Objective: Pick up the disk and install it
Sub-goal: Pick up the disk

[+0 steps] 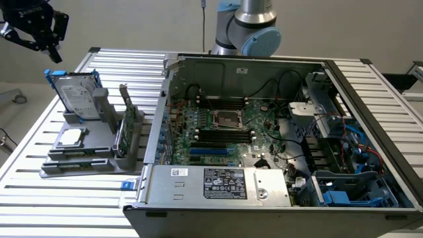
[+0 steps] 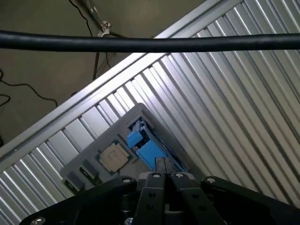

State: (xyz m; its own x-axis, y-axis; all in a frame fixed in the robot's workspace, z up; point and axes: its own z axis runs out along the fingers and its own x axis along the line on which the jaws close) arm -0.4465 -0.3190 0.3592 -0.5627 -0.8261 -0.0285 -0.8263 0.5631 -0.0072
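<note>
Exterior view: the gripper (image 1: 54,53), clenched and empty, hangs above and apart from the disk (image 1: 75,95), upright in 1 grey holder (image 1: 86,158).

The robot's black gripper (image 1: 53,52) is hanging high at the exterior view's left, holding nothing and touching nothing, its tips angling down and slightly toward the exterior view's right. Seen from the wrist, its two dark fingers (image 2: 159,169) are pressing flat against each other, leaving no gap between them. At the back of the scene the silver-grey arm (image 1: 254,11) is rising upright, a pale blue joint cap (image 1: 261,42) facing the camera.
</note>
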